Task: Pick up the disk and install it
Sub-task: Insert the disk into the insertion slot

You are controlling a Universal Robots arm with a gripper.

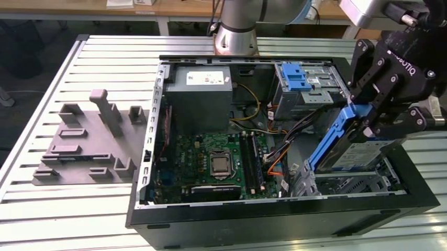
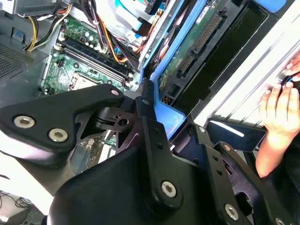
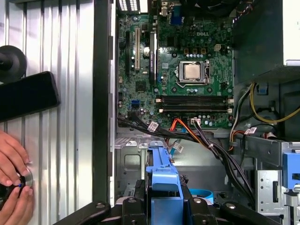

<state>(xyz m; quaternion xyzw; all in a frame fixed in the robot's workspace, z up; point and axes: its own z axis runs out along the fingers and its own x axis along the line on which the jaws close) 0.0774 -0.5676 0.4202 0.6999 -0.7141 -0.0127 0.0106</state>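
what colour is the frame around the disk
Blue; the disk frame shows best in the exterior view.

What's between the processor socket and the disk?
In the exterior view, memory slots and a bundle of orange and black cables lie between the processor socket and the disk.

Beneath the disk [image 1: 356,154] the drive bay [image 1: 353,184] lies open; cables [image 1: 297,128] crowd the exterior view's left, the case wall [image 1: 413,170] the exterior view's right.

Gripper [image 1: 369,119] at the exterior view's right, fingers clamped on the blue frame of the disk [image 1: 355,155]. Disk tilted, lower end over the corner bay of the open computer case [image 1: 279,222]. Grey fixture [image 1: 84,141] on table [image 1: 42,209], well apart.
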